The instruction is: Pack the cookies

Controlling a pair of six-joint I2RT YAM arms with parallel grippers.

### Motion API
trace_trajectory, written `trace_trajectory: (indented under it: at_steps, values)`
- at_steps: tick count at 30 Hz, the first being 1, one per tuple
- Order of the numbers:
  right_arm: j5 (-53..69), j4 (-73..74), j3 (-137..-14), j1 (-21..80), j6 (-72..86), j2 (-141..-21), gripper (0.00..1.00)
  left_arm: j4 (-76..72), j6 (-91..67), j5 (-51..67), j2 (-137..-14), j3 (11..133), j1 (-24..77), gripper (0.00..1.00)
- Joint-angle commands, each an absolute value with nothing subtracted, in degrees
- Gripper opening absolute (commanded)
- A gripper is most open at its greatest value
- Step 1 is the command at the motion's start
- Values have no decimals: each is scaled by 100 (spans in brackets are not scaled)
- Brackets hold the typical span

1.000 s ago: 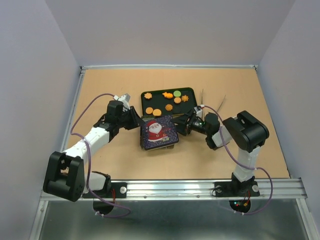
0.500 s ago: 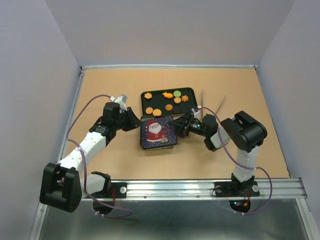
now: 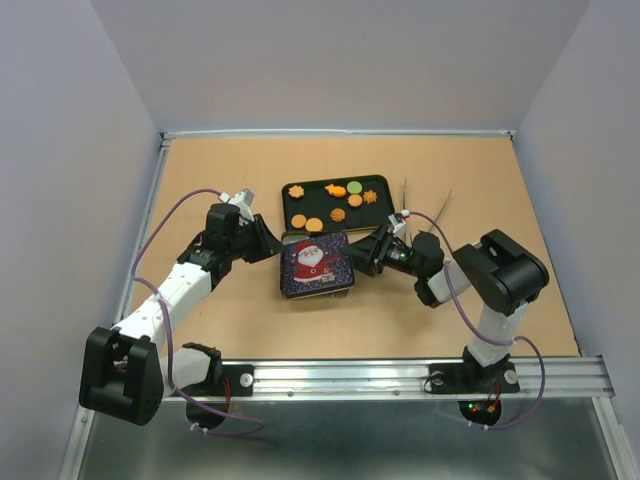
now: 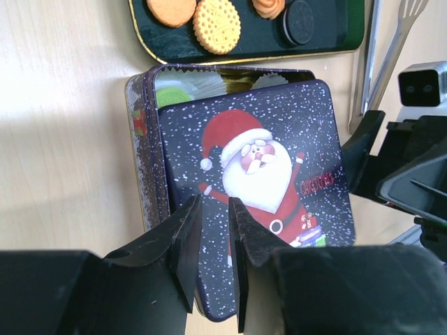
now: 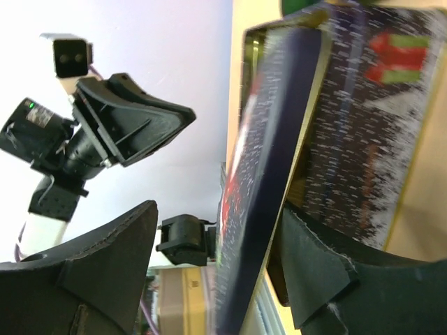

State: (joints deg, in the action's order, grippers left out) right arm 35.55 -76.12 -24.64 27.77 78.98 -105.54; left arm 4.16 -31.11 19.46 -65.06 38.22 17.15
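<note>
A square tin (image 3: 292, 292) carries a dark blue Santa lid (image 3: 316, 264), shifted toward me so the tin's far strip shows white paper cups and something green (image 4: 183, 88). Orange and green cookies (image 3: 337, 199) lie on the dark tray (image 3: 378, 181) behind it; some also show in the left wrist view (image 4: 216, 24). My left gripper (image 3: 267, 240) is at the tin's left edge, its jaws nearly together over the lid (image 4: 215, 206) with nothing between them. My right gripper (image 3: 366, 254) is open, and the lid's right edge (image 5: 272, 125) stands between its jaws (image 5: 220, 213).
Metal tongs and a fork (image 3: 406, 196) lie right of the tray, also seen in the left wrist view (image 4: 391, 49). A dark sandwich cookie (image 4: 302, 21) sits at the tray's right end. Grey walls close in the table's sides and back.
The lid has settled flatter onto the tin. My right gripper has turned a little. My left arm shifted slightly and stays at the tin's left edge.
</note>
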Motion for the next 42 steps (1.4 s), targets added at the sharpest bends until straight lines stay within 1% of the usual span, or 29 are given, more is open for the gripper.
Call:
trace_trajectory:
  at_steps: [1,4,17,23,28,34,38,42]
  values:
    - [3568,-8035,-2478,2733,7147,-10003,73,413,-3032,1907,-6425,4113,1696,33]
    - [3612,-7428,-2549,2681,6812,-9748,73,422,-3015,1881,-6460,4131,1696,33]
    - [3867,-6593,-2514,2531,6338,-9624,73,439,-2971,1872,-6609,4236,1696,33]
    - [3832,-5644,-2602,2531,5881,-9343,73,439,-2953,1855,-6644,4236,1696,33]
    - [3815,-5177,-2654,2531,5652,-9132,72,413,-2944,1872,-6688,4236,1696,32]
    - [3771,-4571,-2865,2531,5379,-8930,67,404,-2944,1890,-6706,4219,1696,32]
    - [3788,-4474,-2883,2540,5335,-8938,60,396,-2944,1881,-6671,4157,1696,32]
    - [3779,-4474,-2900,2549,5396,-8956,50,378,-2962,1872,-6618,4061,1696,32]
